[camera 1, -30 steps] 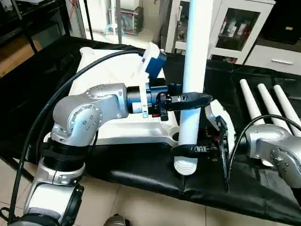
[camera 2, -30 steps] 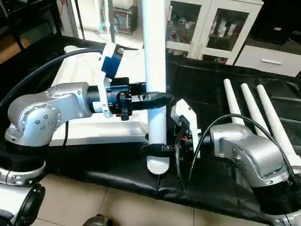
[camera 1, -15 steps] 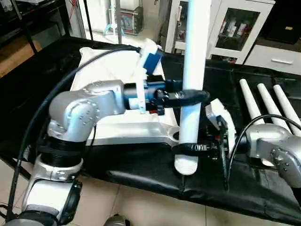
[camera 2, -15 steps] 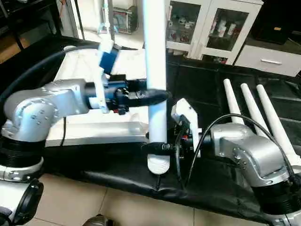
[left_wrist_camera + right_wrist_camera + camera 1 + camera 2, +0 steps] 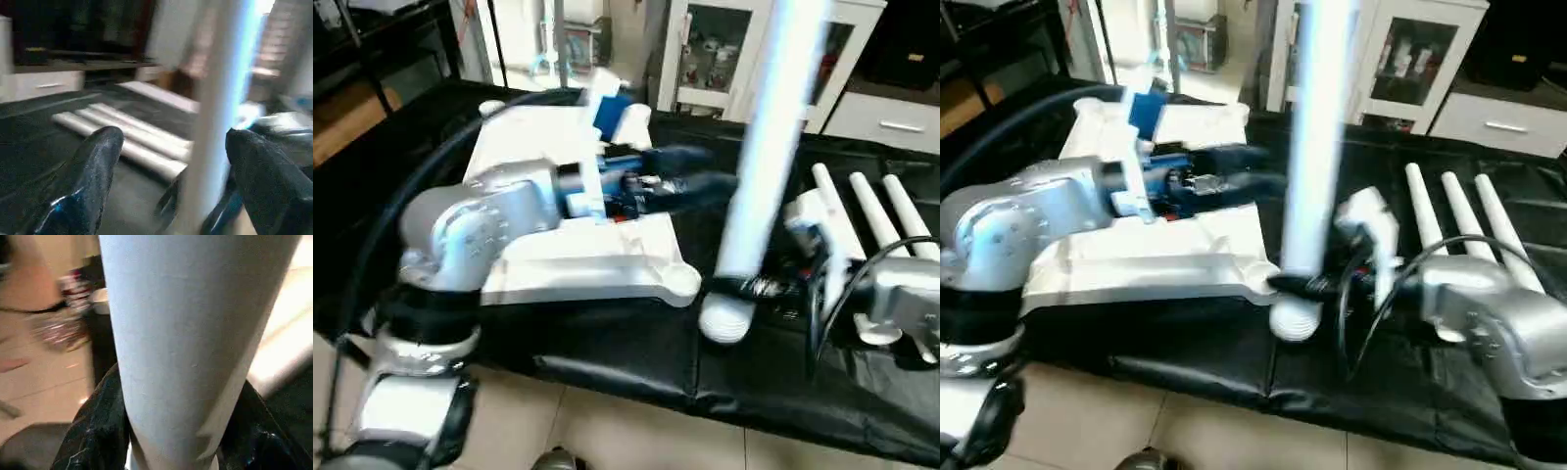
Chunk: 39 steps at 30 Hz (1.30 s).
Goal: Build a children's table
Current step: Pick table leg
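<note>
The children's table top (image 5: 578, 257) lies white on the black mat, one round corner socket (image 5: 682, 284) towards me. My right gripper (image 5: 745, 288) is shut on one white leg (image 5: 766, 147) near its ribbed lower end, which hangs just right of that corner. The leg leans with its top to the right. In the right wrist view the leg (image 5: 190, 342) sits tight between both black fingers (image 5: 93, 435). My left gripper (image 5: 705, 186) is open, left of the leg and apart from it; in its wrist view the fingers (image 5: 93, 171) stand wide apart with the leg (image 5: 215, 122) beyond them.
Three more white legs (image 5: 850, 211) lie side by side on the mat at the right. The mat's front edge (image 5: 636, 377) drops to a tiled floor. White glass-door cabinets (image 5: 803, 69) stand behind the table.
My left gripper has opened, let go of the leg and drawn back to the left. The right gripper has carried the leg's lower end to the right, and the leg now leans right.
</note>
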### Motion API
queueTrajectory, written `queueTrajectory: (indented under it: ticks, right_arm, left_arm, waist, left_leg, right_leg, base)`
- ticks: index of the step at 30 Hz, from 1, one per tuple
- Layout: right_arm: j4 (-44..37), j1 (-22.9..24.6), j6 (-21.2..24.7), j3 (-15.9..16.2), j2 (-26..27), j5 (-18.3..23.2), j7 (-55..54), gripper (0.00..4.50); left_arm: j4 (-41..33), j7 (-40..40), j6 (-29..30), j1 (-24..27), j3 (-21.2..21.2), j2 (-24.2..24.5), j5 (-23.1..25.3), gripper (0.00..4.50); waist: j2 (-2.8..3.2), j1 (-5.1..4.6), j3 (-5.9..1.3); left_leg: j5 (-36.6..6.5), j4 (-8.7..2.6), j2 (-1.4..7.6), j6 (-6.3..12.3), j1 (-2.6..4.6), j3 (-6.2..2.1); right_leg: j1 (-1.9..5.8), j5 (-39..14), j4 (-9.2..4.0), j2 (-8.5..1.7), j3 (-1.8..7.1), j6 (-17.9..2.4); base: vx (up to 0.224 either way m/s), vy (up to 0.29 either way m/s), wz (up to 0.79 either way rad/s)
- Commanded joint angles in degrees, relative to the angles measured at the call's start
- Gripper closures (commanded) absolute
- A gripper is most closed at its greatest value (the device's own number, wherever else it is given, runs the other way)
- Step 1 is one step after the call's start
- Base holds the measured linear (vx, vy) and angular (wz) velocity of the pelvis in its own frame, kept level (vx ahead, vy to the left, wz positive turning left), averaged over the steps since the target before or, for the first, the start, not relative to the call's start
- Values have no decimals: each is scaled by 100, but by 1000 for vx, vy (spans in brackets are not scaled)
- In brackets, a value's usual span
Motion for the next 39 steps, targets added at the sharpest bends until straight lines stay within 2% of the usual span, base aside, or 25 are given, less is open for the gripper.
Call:
queueTrajectory:
  ticks: [1,2,3,4,6,7,8,9,10,12,15,17,21,25,26,28,31,32,33,34,35,36,37,38,39]
  right_arm:
    - [58,99,-240,-294,48,-203,-390,262]
    - [58,99,-240,-294,48,-203,-390,262]
    - [59,180,-662,-410,425,-417,-853,262]
    - [59,180,-662,-410,425,-417,-853,262]
    - [-32,264,-915,-501,1031,-573,-1583,262]
    - [-32,264,-915,-501,1031,-573,-1583,262]
    - [-72,308,-1216,-526,1391,-791,-2067,262]
    - [-72,308,-1216,-526,1391,-791,-2067,262]
    - [-56,367,-1495,-502,1787,-1046,-2626,262]
    - [-139,419,-1661,-522,2262,-1236,-3309,262]
    - [-185,490,-1574,-623,2543,-1131,-3530,262]
    - [39,675,-1614,-557,2696,-1339,-3740,262]
    - [45,917,-1830,-432,2799,-1421,-3686,262]
    - [67,1021,-1970,-214,2755,-1579,-3618,262]
    - [78,1016,-2036,-164,2688,-1692,-3619,262]
    - [116,943,-2109,-95,2597,-1821,-3574,262]
    - [156,876,-2124,-180,2563,-1792,-3524,262]
    - [192,797,-2110,-214,2571,-1759,-3520,262]
    - [192,797,-2110,-214,2571,-1759,-3520,262]
    - [213,729,-2108,-212,2537,-1744,-3470,262]
    - [236,678,-2205,-186,2523,-1735,-3419,262]
    - [244,678,-2281,-173,2535,-1732,-3408,262]
    - [211,714,-2310,-184,2595,-1677,-3419,262]
    - [114,805,-2383,-154,2660,-1657,-3422,262]
    - [82,838,-2403,-141,2668,-1654,-3408,262]
  left_arm:
    - [-107,481,-82,249,318,117,298,31]
    - [-107,481,-82,249,318,117,298,31]
    - [-267,1208,-68,645,444,166,765,31]
    - [-267,1208,-68,645,444,166,765,31]
    - [-530,2101,-597,1237,345,101,1660,31]
    - [-530,2101,-597,1237,345,101,1660,31]
    - [-519,2561,-1153,1457,168,1,2230,31]
    - [-519,2561,-1153,1457,168,1,2230,31]
    - [-440,3189,-1724,1690,46,-240,2779,31]
    - [-442,3925,-2079,1891,8,-557,3230,31]
    - [-547,3969,-2329,2015,-106,-612,3348,31]
    - [-655,4208,-2208,2300,-30,-1015,3211,31]
    - [-476,4228,-2836,2665,-242,-1077,3554,31]
    - [-439,4251,-3106,2697,-258,-1097,3637,31]
    - [-432,4273,-3126,2684,-288,-1082,3719,31]
    - [-314,4228,-3181,2665,-317,-1139,3734,31]
    - [-206,4279,-3324,2685,-446,-1246,3830,31]
    - [-141,4307,-3409,2690,-520,-1297,3921,31]
    - [-141,4307,-3409,2690,-520,-1297,3921,31]
    - [-97,4299,-3434,2683,-614,-1351,3976,31]
    - [-47,4289,-3526,2697,-739,-1412,4055,31]
    - [-32,4284,-3570,2709,-771,-1431,4070,31]
    - [-41,4269,-3614,2778,-811,-1434,4088,31]
    - [-98,4208,-3657,2908,-858,-1411,4104,31]
    - [-122,4189,-3639,2947,-857,-1415,4082,31]
  waist:
    - [-44,-4,-384]
    - [-17,8,-394]
    - [-79,-7,-392]
    - [-34,-25,-377]
    - [-33,-51,-380]
    - [-67,-61,-381]
    - [-88,-54,-382]
    - [-68,-65,-376]
    - [-124,-50,-381]
    - [-98,-53,-375]
    - [-88,-50,-386]
    - [1,-79,-377]
    - [-96,-110,-377]
    - [-69,-197,-360]
    - [-38,-232,-353]
    - [-120,-264,-349]
    - [-97,-268,-347]
    - [-200,-299,-345]
    - [-156,-310,-352]
    - [-167,-368,-353]
    - [-60,-426,-360]
    - [33,-472,-367]
    - [45,-519,-373]
    - [214,-608,-385]
    - [146,-653,-391]
  left_leg:
    - [-896,-397,316,-165,144,-127]
    - [-929,-393,326,-177,161,-134]
    - [-959,-398,331,-161,167,-120]
    - [-1030,-422,354,-174,156,-140]
    - [-1057,-433,357,-192,160,-146]
    - [-1013,-440,360,-170,164,-140]
    - [-966,-444,368,-168,171,-137]
    - [-994,-443,363,-195,174,-127]
    - [-995,-458,374,-217,180,-129]
    - [-1077,-478,368,-290,172,-141]
    - [-1198,-503,354,-352,188,-156]
    - [-1342,-513,356,-487,186,-165]
    - [-1317,-515,333,-385,137,-152]
    - [-1436,-530,336,-355,128,-169]
    - [-1520,-529,340,-386,138,-167]
    - [-1533,-526,338,-380,145,-155]
    - [-1440,-519,342,-314,141,-155]
    - [-1360,-526,365,-261,148,-159]
    - [-1353,-526,384,-349,167,-193]
    - [-1403,-546,443,-507,202,-235]
    - [-1542,-628,620,-623,296,-388]
    - [-1578,-706,790,-621,346,-510]
    - [-1592,-799,997,-539,389,-626]
    - [-1518,-938,1286,-144,415,-782]
    - [-1501,-942,1294,80,403,-769]
  right_leg:
    - [231,-199,-437,-381,208,-1232]
    - [226,-266,-435,-399,207,-1228]
    - [215,-358,-453,-379,208,-1193]
    - [185,-456,-447,-394,201,-1158]
    - [179,-542,-460,-384,200,-1085]
    - [180,-544,-471,-377,206,-1017]
    - [157,-549,-508,-368,213,-935]
    - [137,-556,-491,-362,216,-909]
    - [141,-561,-508,-362,214,-855]
    - [134,-588,-505,-364,212,-760]
    - [118,-553,-499,-336,208,-635]
    - [100,-418,-495,-335,208,-646]
    - [134,-447,-545,-342,218,-511]
    - [125,-586,-568,-341,212,-502]
    - [105,-658,-577,-335,220,-499]
    - [113,-695,-587,-329,219,-504]
    - [105,-668,-575,-338,226,-526]
    - [112,-678,-565,-320,208,-565]
    - [105,-624,-533,-272,177,-571]
    - [100,-439,-527,-178,131,-567]
    - [88,-211,-458,-55,34,-643]
    - [62,-89,-378,-25,-23,-689]
    - [28,-42,-291,-32,-69,-725]
    - [-95,15,-10,-51,-155,-794]
    - [-97,64,26,-62,-169,-860]
  base:
    - [0,0,0]
    - [0,0,0]
    - [0,0,0]
    - [0,0,0]
    - [0,0,0]
    - [0,0,0]
    - [0,0,0]
    - [0,0,0]
    - [0,0,0]
    - [0,0,0]
    - [0,0,0]
    - [0,0,0]
    - [0,0,0]
    - [0,0,0]
    - [0,0,0]
    - [0,0,0]
    - [0,0,0]
    - [0,0,0]
    - [0,0,0]
    - [0,0,0]
    - [0,0,0]
    - [0,0,0]
    - [3,-74,5]
    - [3,-74,5]
    - [4,-121,4]
